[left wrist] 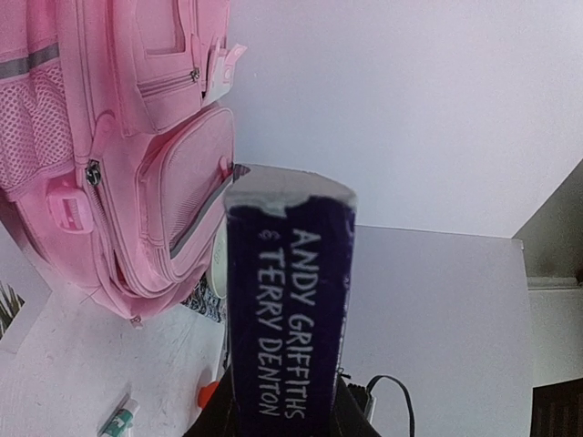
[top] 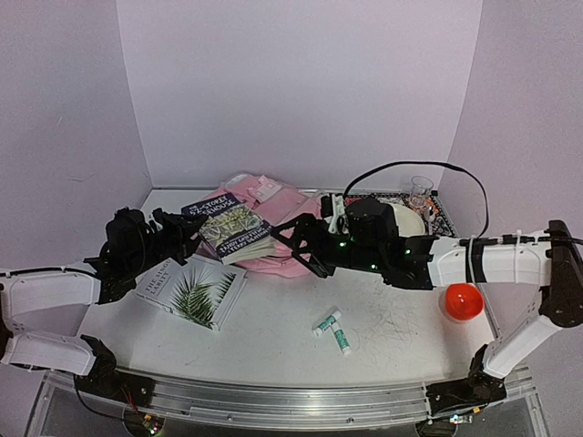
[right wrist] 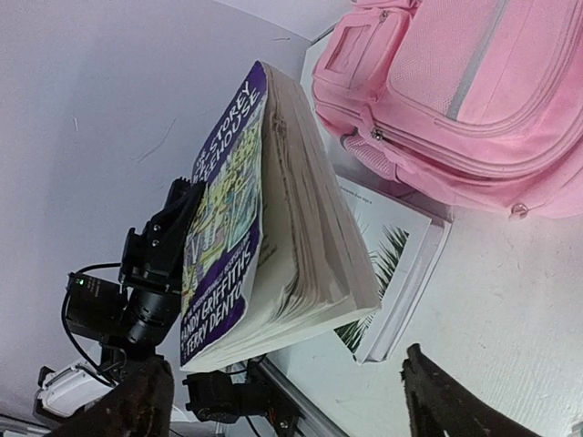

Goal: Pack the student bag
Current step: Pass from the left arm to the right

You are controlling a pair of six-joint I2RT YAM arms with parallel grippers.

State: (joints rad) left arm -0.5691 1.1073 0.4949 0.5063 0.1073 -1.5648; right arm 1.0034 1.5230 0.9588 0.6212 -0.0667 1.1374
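The pink student bag lies at the back centre of the table, partly behind the arms; its zipped front pockets fill the left wrist view. A thick purple paperback hangs in the air beside the bag. My left gripper is shut on its spine edge, and the spine rises between the jaws of the left gripper. The right gripper stands open just right of the paperback, with its two fingers spread wide and touching nothing.
A white book with a palm leaf lies flat under the raised paperback. Two glue sticks lie in front. A red bowl sits by the right arm. A patterned tray with a plate and a glass stands at the back right.
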